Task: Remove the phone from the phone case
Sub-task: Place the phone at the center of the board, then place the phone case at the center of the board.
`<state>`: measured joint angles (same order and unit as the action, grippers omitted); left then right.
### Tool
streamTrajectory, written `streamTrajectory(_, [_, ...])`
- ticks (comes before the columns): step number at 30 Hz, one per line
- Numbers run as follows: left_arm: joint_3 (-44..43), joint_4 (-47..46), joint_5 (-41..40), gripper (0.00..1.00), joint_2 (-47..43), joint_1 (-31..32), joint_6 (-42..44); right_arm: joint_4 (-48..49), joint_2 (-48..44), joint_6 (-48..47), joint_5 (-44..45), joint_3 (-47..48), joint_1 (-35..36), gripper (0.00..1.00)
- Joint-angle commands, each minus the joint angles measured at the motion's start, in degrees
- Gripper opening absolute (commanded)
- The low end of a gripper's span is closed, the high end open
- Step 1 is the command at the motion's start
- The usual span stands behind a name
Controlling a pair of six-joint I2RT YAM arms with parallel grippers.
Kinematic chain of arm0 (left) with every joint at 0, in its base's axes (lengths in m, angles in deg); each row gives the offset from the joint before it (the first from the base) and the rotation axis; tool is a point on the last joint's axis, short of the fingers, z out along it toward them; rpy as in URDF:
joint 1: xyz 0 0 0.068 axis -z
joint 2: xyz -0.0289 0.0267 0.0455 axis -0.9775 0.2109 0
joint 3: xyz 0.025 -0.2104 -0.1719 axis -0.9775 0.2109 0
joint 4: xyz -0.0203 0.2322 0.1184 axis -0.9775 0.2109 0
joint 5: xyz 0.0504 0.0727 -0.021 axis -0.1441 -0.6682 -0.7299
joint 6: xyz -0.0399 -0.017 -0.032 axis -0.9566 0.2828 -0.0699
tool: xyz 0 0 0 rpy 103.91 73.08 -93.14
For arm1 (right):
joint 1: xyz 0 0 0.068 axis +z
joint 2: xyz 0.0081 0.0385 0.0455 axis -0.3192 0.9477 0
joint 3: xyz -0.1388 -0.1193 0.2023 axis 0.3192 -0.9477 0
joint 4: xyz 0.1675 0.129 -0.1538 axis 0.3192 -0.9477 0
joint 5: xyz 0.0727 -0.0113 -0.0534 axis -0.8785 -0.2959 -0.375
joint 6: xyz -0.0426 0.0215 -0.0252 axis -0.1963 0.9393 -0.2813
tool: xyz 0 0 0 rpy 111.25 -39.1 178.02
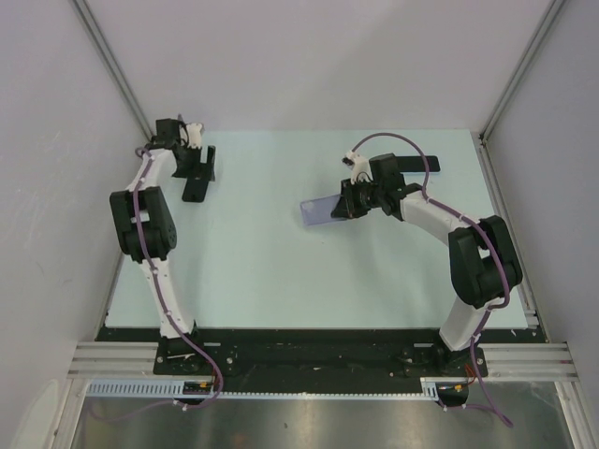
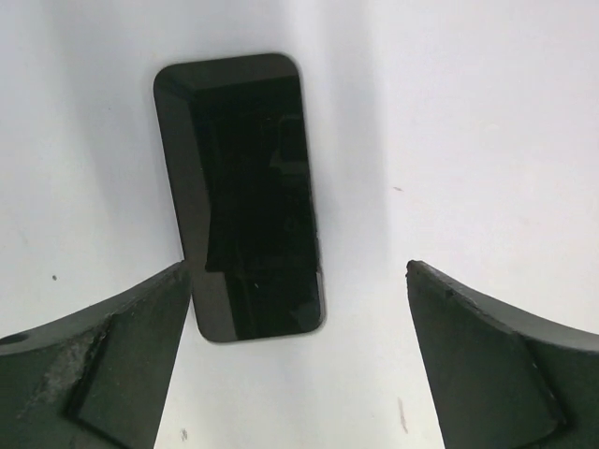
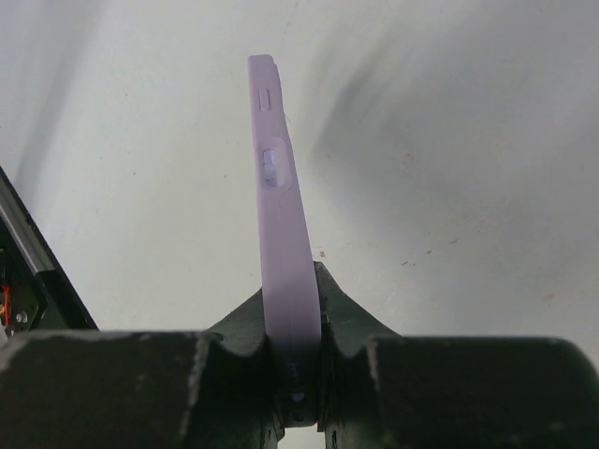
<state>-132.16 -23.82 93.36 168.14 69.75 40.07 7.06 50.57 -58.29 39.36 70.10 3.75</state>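
Note:
The black phone (image 2: pixel 241 196) lies flat and bare on the white table, screen up, at the far left (image 1: pixel 196 189). My left gripper (image 2: pixel 298 271) is open and empty just above it; the phone's near end sits next to the left finger (image 2: pixel 112 346). In the top view the left gripper (image 1: pixel 195 166) hovers at the table's back left. My right gripper (image 3: pixel 299 309) is shut on the lilac phone case (image 3: pixel 281 215), pinching one end so the case is held broad face up and points away. In the top view the case (image 1: pixel 321 210) sticks out left of the right gripper (image 1: pixel 348 204), right of table centre.
The pale table (image 1: pixel 281 271) is walled by white panels at the left, back and right. A dark bar-shaped thing (image 1: pixel 423 166) shows behind the right arm. A black rail (image 3: pixel 28 271) edges the right wrist view at the left.

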Motion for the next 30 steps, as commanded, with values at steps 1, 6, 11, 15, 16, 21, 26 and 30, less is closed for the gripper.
streamTrajectory(1, [2.32, -0.23, 9.83, 1.00, -12.20, 1.39, 1.48, 0.01, -2.78, -2.28, -3.15, 1.78, 0.74, 0.00])
streamTrajectory(6, [10.67, -0.49, 20.89, 1.00, -21.78, 5.86, 9.74, -1.49, -2.77, -5.01, -7.27, 1.69, 2.24, 0.00])
streamTrajectory(11, [20.50, -0.41, 34.85, 1.00, -29.25, 10.62, 18.78, -4.29, -3.39, -10.62, -12.02, 1.69, 5.31, 0.00])
streamTrajectory(15, [25.70, -0.40, 42.51, 1.00, -33.38, 14.39, 23.19, -6.06, -3.65, -13.27, -16.15, 1.78, 6.72, 0.00])
streamTrajectory(16, [26.49, -0.49, 43.92, 1.00, -33.83, 15.10, 23.89, -6.67, -3.74, -13.62, -16.94, 1.69, 6.90, 0.00])
streamTrajectory(21, [31.42, -0.06, 48.50, 1.00, -36.55, 20.19, 28.20, -9.04, -3.83, -16.78, -22.65, 1.78, 7.95, 0.00])
streamTrajectory(26, [33.53, 1.00, 53.87, 1.00, -38.23, 23.27, 28.91, -10.54, -4.01, -19.25, -21.17, 1.78, 9.18, 0.00])
streamTrajectory(30, [33.88, 3.89, 53.78, 0.97, -37.79, 26.09, 29.52, -10.98, -3.92, -19.95, -20.99, 1.69, 9.71, 0.00])
